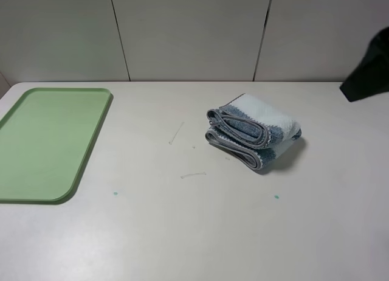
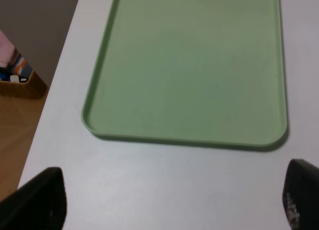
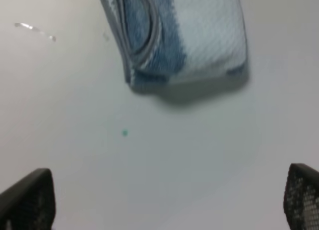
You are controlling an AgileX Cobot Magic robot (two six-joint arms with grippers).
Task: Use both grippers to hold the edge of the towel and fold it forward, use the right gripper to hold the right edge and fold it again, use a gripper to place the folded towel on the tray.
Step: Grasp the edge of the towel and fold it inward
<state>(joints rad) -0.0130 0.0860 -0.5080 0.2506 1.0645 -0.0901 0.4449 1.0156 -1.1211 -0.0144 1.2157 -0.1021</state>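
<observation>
Folded towel (image 1: 254, 130) well apart from tray (image 1: 48, 141), wide tabletop (image 1: 158, 196) between

The towel (image 1: 254, 130) lies folded into a thick, compact bundle on the tabletop (image 1: 182, 232), right of centre, its slate-blue and white stripes showing on top. Its grey hem (image 1: 231, 148) runs in stacked loops along the side toward the tray. The tray (image 1: 48, 141), flat and light green with rounded corners and a low rim, sits at the tabletop's left, well apart from the towel. The left end effector (image 2: 172, 205) hangs wide-jawed near the tray's short rim, and the right end effector (image 3: 169, 200) hangs wide-jawed near the towel.
</observation>
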